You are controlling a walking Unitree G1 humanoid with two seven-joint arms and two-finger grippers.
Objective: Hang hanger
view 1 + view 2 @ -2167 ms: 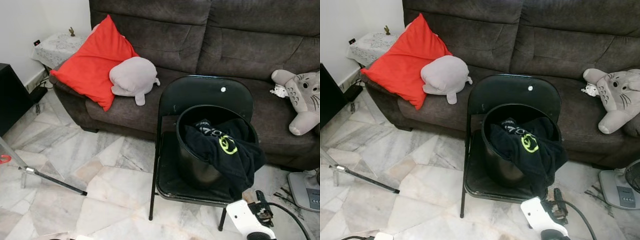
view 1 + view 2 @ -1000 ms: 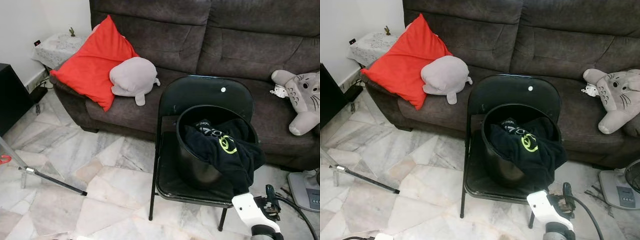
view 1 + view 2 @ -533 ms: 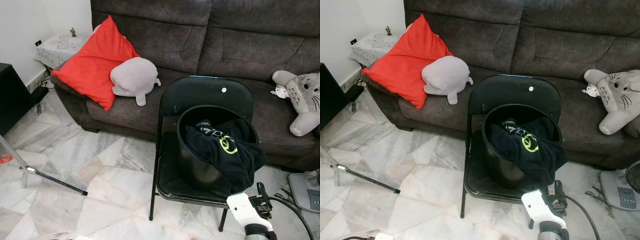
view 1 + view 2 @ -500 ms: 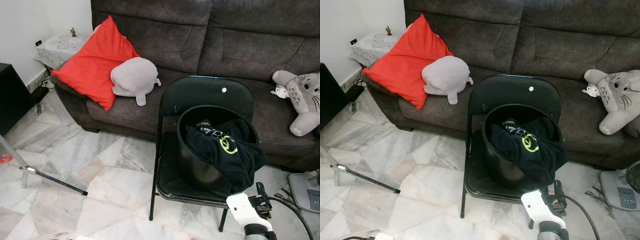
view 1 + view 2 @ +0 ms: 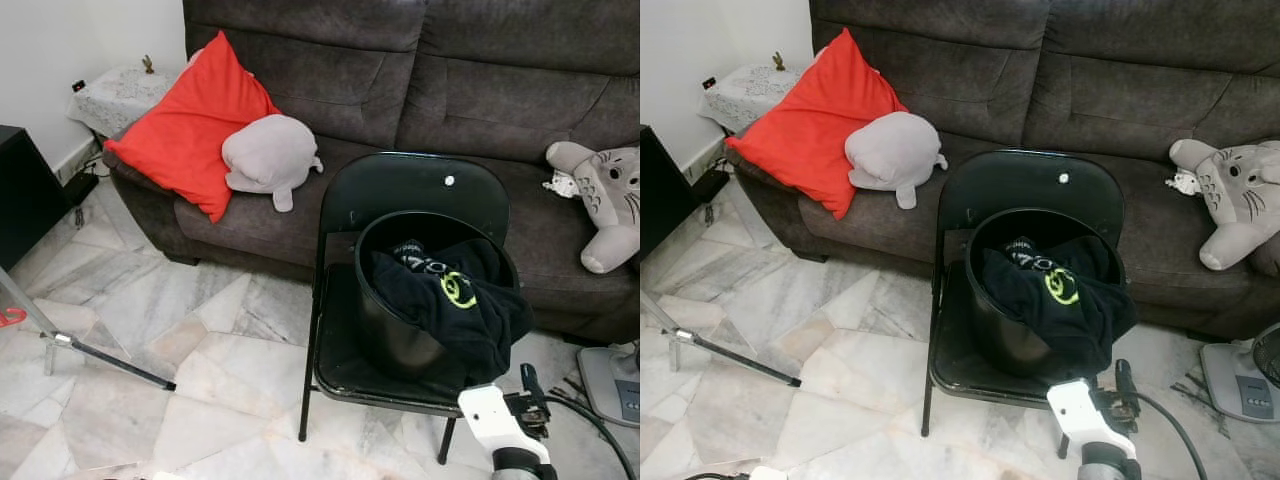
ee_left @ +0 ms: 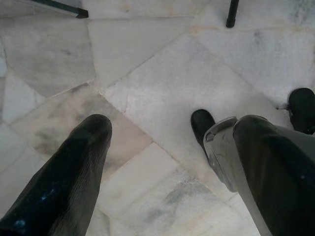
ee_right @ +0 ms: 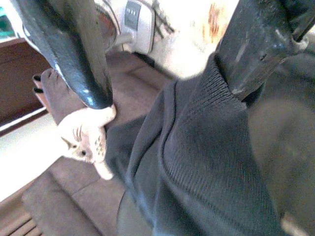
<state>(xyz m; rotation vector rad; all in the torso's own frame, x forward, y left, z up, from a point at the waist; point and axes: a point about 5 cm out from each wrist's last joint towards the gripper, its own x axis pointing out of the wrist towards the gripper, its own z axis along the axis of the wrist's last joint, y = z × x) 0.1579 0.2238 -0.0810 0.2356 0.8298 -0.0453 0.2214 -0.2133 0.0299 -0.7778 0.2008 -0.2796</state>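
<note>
Left gripper (image 6: 157, 162): jaws spread wide over the floor (image 6: 147, 64), nothing held. Chair (image 5: 415, 195) carries a bucket (image 5: 385, 330) with a black garment (image 5: 455, 305) draped over its rim. Right gripper (image 7: 162, 64): jaws parted against the soft, limp cloth, nothing pinched. No hanger can be made out; a fold is judged the best hold.

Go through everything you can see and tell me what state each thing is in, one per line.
Chair: unfolded, upright by the sofa.
Bucket: upright on the chair seat, open top.
Black shirt: draped over the bucket rim, partly inside.
Red cushion: leaning on the sofa back.
Grey plush: lying against the cushion.
Left tool: open, over bare floor.
Right tool: open, at the shirt.
</note>
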